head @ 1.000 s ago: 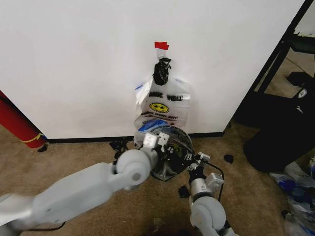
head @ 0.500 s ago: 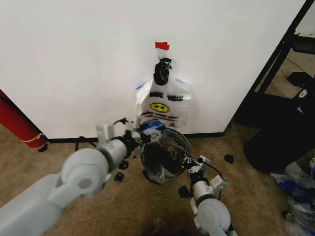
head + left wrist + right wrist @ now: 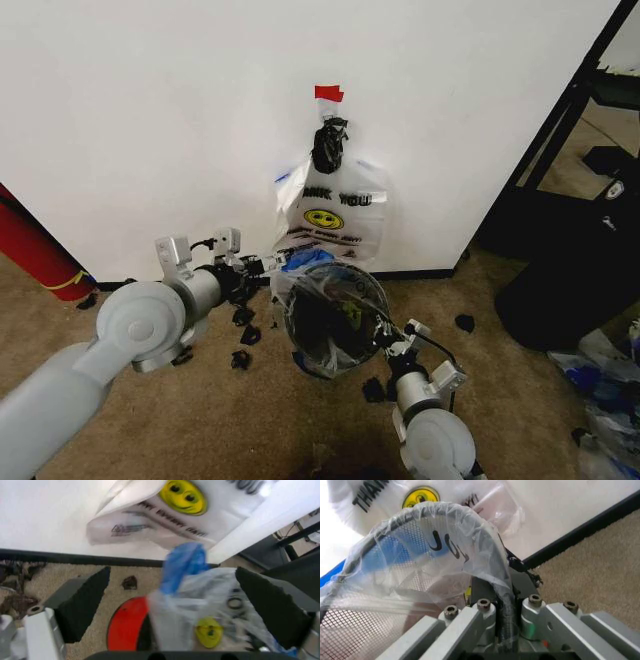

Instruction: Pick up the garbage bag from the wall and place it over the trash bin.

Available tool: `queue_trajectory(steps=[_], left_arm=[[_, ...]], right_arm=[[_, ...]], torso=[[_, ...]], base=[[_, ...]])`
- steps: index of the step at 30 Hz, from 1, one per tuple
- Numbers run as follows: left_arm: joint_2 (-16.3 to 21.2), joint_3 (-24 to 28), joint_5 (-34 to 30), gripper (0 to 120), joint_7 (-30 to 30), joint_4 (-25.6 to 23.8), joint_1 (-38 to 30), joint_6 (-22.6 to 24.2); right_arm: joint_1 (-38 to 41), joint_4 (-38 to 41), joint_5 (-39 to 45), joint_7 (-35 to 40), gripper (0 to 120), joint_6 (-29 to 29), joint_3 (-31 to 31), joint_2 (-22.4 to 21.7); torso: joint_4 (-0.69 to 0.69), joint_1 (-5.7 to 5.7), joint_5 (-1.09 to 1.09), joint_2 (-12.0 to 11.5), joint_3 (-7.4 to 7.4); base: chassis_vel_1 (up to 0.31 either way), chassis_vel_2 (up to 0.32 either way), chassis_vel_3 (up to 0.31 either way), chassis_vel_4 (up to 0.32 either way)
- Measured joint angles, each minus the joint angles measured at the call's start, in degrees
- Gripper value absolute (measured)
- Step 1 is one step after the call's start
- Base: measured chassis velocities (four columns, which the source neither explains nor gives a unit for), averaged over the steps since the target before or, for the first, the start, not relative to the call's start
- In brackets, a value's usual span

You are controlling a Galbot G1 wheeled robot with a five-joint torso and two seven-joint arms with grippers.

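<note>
A garbage bag (image 3: 318, 282) with a yellow smiley is stretched over the round rim of the black mesh trash bin (image 3: 300, 345), which tilts toward me at the foot of the wall (image 3: 150, 130). In the left wrist view the bag (image 3: 205, 596) and its blue handle lie between the wide-apart fingers of my left gripper (image 3: 175, 605), above the bin's red base (image 3: 125, 624). That left gripper (image 3: 272, 265) is open, just left of the bin. My right gripper (image 3: 386, 338) is shut on the bin's rim (image 3: 503, 603), with the bag's plastic (image 3: 435, 536) draped over it.
One more such bag hangs from a hook under red tape (image 3: 328, 93). Black scraps (image 3: 241, 357) litter the carpet. A red cylinder (image 3: 35, 250) leans at the left. A big black bag (image 3: 570, 285) and a dark frame (image 3: 560, 120) stand at the right.
My left arm has drawn back from over the bin to its left side, leaving the bag spread on the rim. The right gripper has kept its hold.
</note>
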Motion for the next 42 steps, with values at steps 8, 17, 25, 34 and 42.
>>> queue_trajectory(steps=[8, 17, 25, 34, 42], left_arm=[[-1.2, 1.0, 1.7, 81, 3.2, 3.6, 0.6, -0.7], [-2.6, 2.3, 3.1, 44, 4.7, 4.1, 0.9, -1.0], [-3.0, 2.9, 4.3, 14, 4.8, 4.7, 1.2, -1.1], [-4.1, 3.2, 4.6, 0, 4.9, 7.5, -0.1, -1.4], [-4.8, 3.8, 6.7, 0, 7.7, 10.5, 1.1, -2.0]], right_arm=[[-0.4, 1.7, -0.4, 1.1, 0, -0.4, -0.1, -0.7], [0.1, 1.7, -1.2, 2.1, 0, -0.6, 0.0, -1.5], [0.5, 1.6, -0.6, 2.6, 0, -1.1, -0.2, -1.4], [0.4, 1.9, 1.2, 2.5, 0, -1.4, -0.2, -1.3], [0.0, 3.2, 3.7, 2.4, 0, -1.7, -0.1, -0.9]], torso=[[0.01, 0.00, 0.00, 0.0, 0.00], [0.00, 0.00, 0.00, 0.0, 0.00], [0.01, 0.00, 0.00, 0.0, 0.00], [0.00, 0.00, 0.00, 0.0, 0.00], [0.02, 0.00, 0.00, 0.0, 0.00]], base=[[0.000, 0.000, 0.000, 0.000], [0.000, 0.000, 0.000, 0.000], [0.000, 0.000, 0.000, 0.000], [0.000, 0.000, 0.000, 0.000], [0.000, 0.000, 0.000, 0.000]])
